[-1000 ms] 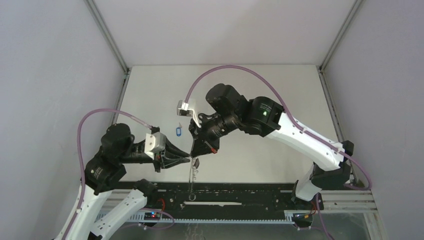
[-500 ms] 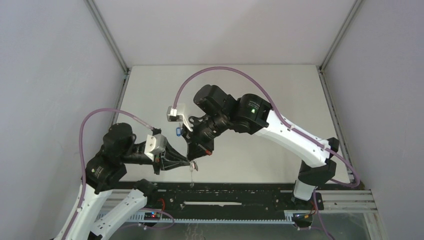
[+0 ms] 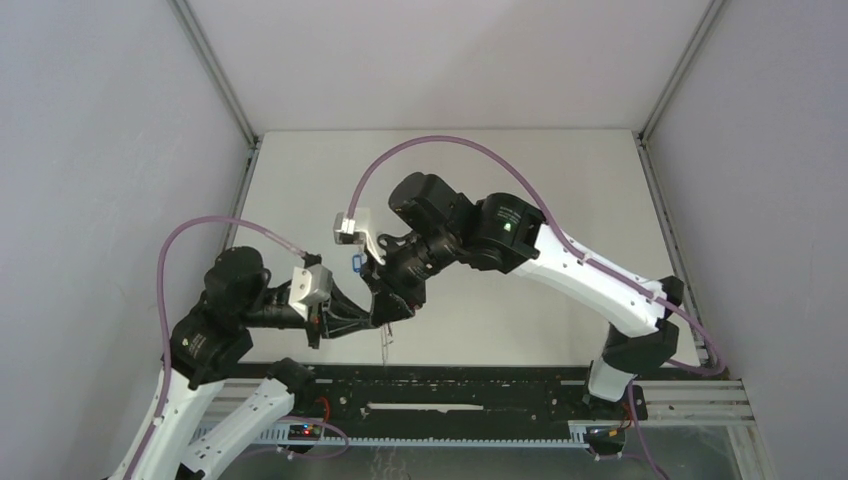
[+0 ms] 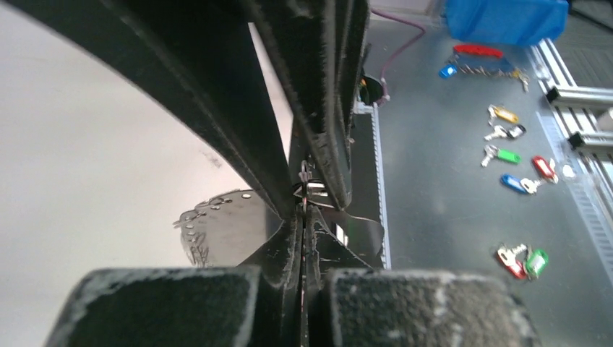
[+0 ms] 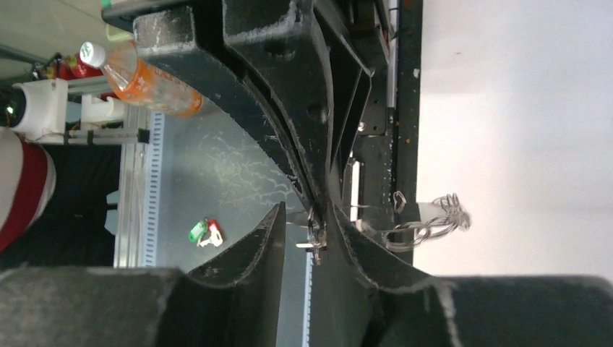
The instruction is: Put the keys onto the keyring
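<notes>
My left gripper [image 3: 377,322] is shut on the thin grey wire of the keyring [image 3: 385,346], which hangs down from it over the table's near edge. In the left wrist view the wire [image 4: 304,242] runs between the closed jaws of the left gripper [image 4: 303,211]. My right gripper [image 3: 393,308] is open, its jaws on either side of the left fingertips. In the right wrist view [image 5: 307,217] a small silver piece [image 5: 313,242] hangs there, and the keyring's small rings [image 5: 434,219] show to the right. The blue-headed key [image 3: 353,261] lies on the table behind the right wrist. The black-headed key is hidden.
A black rail [image 3: 450,392] runs along the near table edge under the grippers. Beyond the edge, the floor holds several coloured key tags [image 4: 509,155], a blue bin [image 4: 506,18] and an orange bottle [image 5: 144,83]. The keyring hangs under the left gripper.
The right arm has swung left and down until its jaws meet the left gripper's tip. The dark key seen hanging below the left gripper is now covered. The left arm has barely moved.
</notes>
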Available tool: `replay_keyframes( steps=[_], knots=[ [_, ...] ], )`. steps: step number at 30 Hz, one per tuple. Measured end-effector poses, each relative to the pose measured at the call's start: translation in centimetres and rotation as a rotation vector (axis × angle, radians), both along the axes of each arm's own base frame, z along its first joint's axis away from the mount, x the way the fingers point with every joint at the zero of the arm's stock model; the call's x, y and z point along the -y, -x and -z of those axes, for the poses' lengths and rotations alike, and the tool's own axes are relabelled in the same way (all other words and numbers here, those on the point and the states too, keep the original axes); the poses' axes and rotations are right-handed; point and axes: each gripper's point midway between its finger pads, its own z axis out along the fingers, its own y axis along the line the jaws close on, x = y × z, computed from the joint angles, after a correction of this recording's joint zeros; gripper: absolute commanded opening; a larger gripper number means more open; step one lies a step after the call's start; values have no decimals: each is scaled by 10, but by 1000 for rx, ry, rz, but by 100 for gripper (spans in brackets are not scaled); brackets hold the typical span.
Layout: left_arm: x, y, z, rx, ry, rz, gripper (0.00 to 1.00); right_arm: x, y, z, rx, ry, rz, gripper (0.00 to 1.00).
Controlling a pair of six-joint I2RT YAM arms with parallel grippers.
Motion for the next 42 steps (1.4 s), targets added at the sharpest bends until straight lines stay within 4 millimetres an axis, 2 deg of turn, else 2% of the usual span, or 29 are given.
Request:
replay_keyframes(
  steps=[2, 5, 11, 14, 17, 24, 33, 42],
  knots=[
    [0, -5, -3, -1, 9, -38, 0, 0, -3, -2, -9, -38, 29, 54],
    [0, -11, -12, 11, 57, -99, 0, 9, -10, -12, -16, -140, 94, 61],
    [-2, -11, -35, 44, 164, -151, 0, 53, -27, -35, -3, -356, 279, 62],
    [-1, -12, -42, 43, 188, -155, 0, 58, -23, -53, 2, -457, 287, 62],
    [-1, -13, -47, 45, 203, -159, 0, 50, -22, -59, 0, -498, 281, 61],
    [0, -17, -59, 50, 245, -181, 0, 31, -22, -51, -26, -518, 271, 46],
    [0, -17, -62, 45, 257, -190, 0, 24, -18, -62, -50, -572, 238, 24],
    [-1, -23, -60, 43, 257, -220, 0, 23, -11, -60, -90, -565, 207, 15]
  ],
)
